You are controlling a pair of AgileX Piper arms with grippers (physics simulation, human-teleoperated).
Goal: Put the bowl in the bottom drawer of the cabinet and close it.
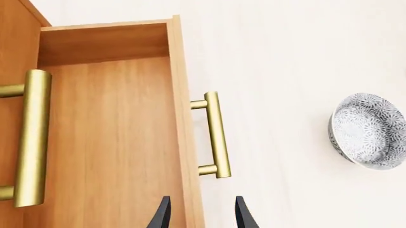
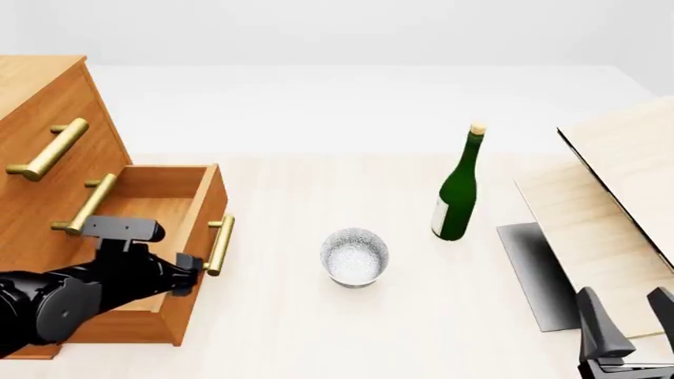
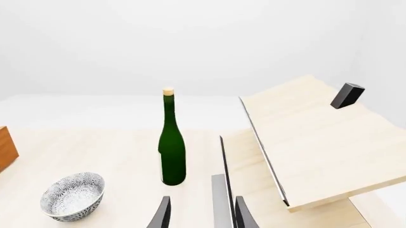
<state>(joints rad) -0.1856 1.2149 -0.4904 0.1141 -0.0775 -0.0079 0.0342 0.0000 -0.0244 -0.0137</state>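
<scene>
Between both open grippers sits the bowl [image 2: 354, 256].

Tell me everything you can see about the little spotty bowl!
The bowl is small and round, white with a fine grey speckled pattern inside and out. It looks ceramic. It stands upright and empty on the pale wooden table, between the open bottom drawer and the green bottle. Nothing touches it except the table; both pincers are away from it.

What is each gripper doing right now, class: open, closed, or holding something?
Left gripper: open, holding nothing, by the bottom drawer's handle.
Right gripper: open, holding nothing.
</scene>
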